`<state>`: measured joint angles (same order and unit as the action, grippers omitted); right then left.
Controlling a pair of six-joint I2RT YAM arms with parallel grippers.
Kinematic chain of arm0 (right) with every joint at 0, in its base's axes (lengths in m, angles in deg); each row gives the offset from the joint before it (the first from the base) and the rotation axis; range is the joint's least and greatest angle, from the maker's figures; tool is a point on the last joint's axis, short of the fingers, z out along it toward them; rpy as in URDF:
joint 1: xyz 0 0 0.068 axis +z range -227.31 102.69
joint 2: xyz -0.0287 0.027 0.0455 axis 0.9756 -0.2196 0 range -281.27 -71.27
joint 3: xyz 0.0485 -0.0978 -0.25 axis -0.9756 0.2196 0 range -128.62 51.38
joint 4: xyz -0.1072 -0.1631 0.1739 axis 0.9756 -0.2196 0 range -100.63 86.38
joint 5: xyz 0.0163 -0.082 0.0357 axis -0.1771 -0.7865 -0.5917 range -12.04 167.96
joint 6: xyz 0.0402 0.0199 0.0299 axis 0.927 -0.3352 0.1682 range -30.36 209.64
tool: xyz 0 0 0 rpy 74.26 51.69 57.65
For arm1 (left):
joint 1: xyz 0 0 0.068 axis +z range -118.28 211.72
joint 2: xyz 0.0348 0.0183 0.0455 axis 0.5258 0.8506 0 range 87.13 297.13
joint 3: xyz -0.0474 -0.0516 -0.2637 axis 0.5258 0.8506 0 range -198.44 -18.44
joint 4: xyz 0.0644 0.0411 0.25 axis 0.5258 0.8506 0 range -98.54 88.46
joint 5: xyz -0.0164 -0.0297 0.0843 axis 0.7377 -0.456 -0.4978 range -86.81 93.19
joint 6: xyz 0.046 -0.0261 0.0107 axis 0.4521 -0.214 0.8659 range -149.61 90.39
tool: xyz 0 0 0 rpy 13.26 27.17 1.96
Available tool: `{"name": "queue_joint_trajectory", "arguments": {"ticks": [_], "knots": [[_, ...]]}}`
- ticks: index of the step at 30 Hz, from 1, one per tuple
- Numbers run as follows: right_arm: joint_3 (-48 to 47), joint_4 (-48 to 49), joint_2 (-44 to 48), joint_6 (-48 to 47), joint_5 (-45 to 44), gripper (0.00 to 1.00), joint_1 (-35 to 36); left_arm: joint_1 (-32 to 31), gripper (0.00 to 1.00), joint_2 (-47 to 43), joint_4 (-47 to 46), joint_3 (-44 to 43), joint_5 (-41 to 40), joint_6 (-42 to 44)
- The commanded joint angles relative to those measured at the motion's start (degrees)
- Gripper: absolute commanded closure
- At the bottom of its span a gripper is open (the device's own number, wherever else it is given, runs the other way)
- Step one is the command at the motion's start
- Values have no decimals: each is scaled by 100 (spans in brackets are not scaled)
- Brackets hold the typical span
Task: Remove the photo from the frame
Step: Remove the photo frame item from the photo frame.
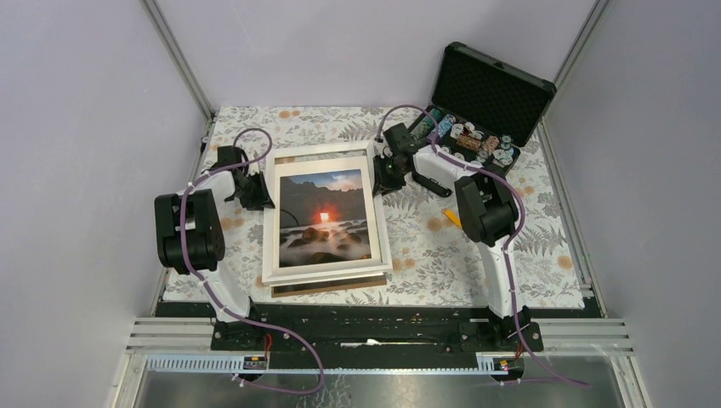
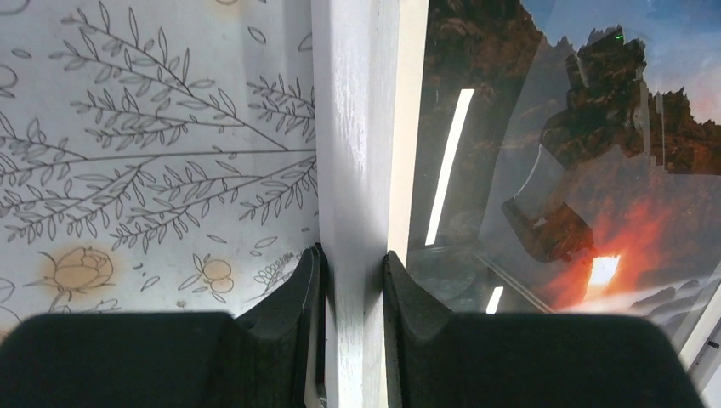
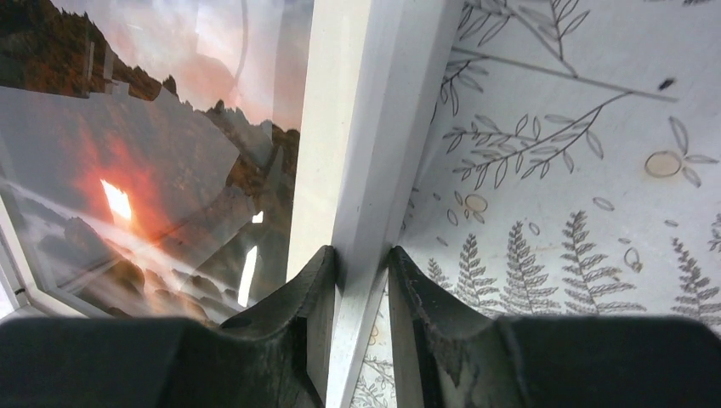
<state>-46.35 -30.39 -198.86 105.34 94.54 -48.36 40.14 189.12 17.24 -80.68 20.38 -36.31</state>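
Observation:
The white frame (image 1: pixel 323 272) is in the middle of the table, held by both grippers. My left gripper (image 1: pixel 259 191) is shut on its left rail (image 2: pixel 357 127), fingers either side of the white wood. My right gripper (image 1: pixel 384 170) is shut on its right rail (image 3: pixel 374 110). The photo (image 1: pixel 327 217), dark rocks with an orange sun, shows inside the frame's opening with a white margin. It also shows behind reflecting glass in the left wrist view (image 2: pixel 527 170) and the right wrist view (image 3: pixel 153 170). A strip of tablecloth shows between the photo's far edge and the frame's far rail.
A brown board edge (image 1: pixel 327 287) sticks out under the frame's near rail. An open black case of poker chips (image 1: pixel 485 110) stands at the back right. A small orange-yellow piece (image 1: pixel 451 218) lies right of the frame. The floral tablecloth (image 1: pixel 544 246) covers the table.

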Motion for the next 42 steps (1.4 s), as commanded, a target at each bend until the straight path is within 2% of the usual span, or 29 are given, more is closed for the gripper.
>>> {"name": "queue_joint_trajectory", "arguments": {"ticks": [1, 20, 25, 28, 30, 32, 36, 38, 40, 42], "knots": [[-359, 132, -210, -155, 1, 90, 16, -4, 100, 218, -415, -285, 153, -68], [-1471, 128, -1004, -300, -219, 90, -122, 14, 100, 1072, -689, -1042, 131, -116], [-1580, 134, -1061, -302, -219, 79, -120, 26, 100, 1214, -775, -1139, 165, -148], [-1547, 127, -987, -287, -143, 60, -119, 34, 99, 1202, -771, -1162, 197, -153], [-1515, 130, -908, -284, -86, 52, -122, 36, 87, 1122, -758, -1163, 190, -156], [-1479, 128, -813, -288, -31, 40, -121, 64, 77, 1000, -719, -1172, 176, -154], [-1369, 136, -482, -326, 126, 17, -120, 287, 61, 705, -607, -1256, 296, -95], [-1311, 134, -293, -381, 191, 9, -123, 405, 55, 505, -420, -1371, 403, 73], [-1243, 130, -69, -462, 291, 2, -118, 503, 44, 233, -253, -1398, 467, 335], [-1163, 114, 190, -595, 445, 0, -120, 600, 33, -150, -95, -1343, 575, 701]]}}
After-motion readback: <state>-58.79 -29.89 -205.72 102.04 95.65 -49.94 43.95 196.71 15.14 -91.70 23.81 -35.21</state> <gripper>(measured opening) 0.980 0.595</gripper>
